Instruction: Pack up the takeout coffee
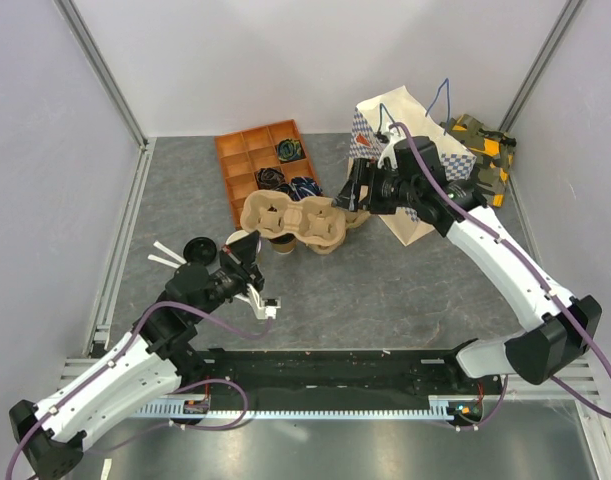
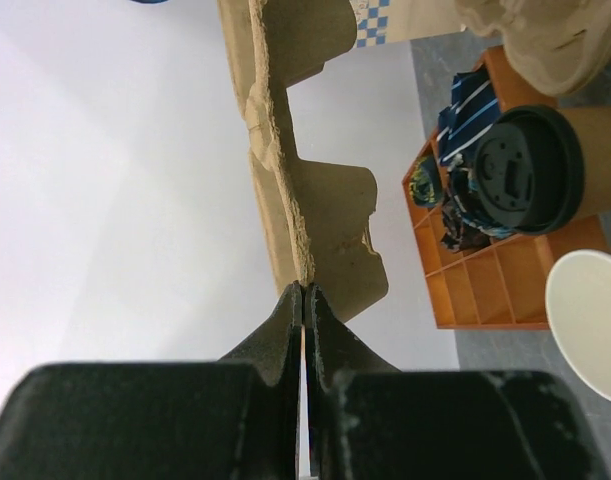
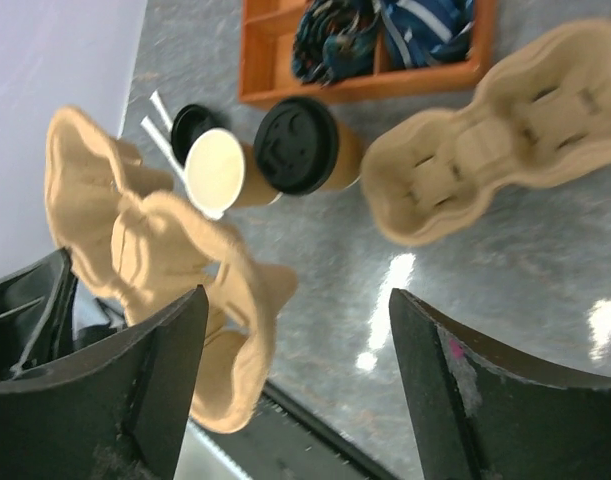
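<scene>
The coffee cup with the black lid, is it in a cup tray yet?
Not yet. The coffee cup stands on the table beside the lidless cup, outside the flat tray and the lifted tray.

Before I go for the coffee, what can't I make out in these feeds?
- Top view: takeout coffee mostly hidden under the lifted cup carrier.
- Right wrist: that carrier is blurred.
- Left wrist: lidless cup cut off by the right edge.
- Top view: paper bag partly covered by the right arm.

Grey mottled tabletop [image 1: 385, 290]: orange compartmented plastic tray [image 1: 241, 162] upper centre; black-lidded brown paper cup [image 3: 303, 150], lidless tan paper cup [image 3: 217, 172] and moulded pulp carrier [image 3: 505, 130] mid-frame; checked paper bag [image 1: 410, 115] upper right.
</scene>
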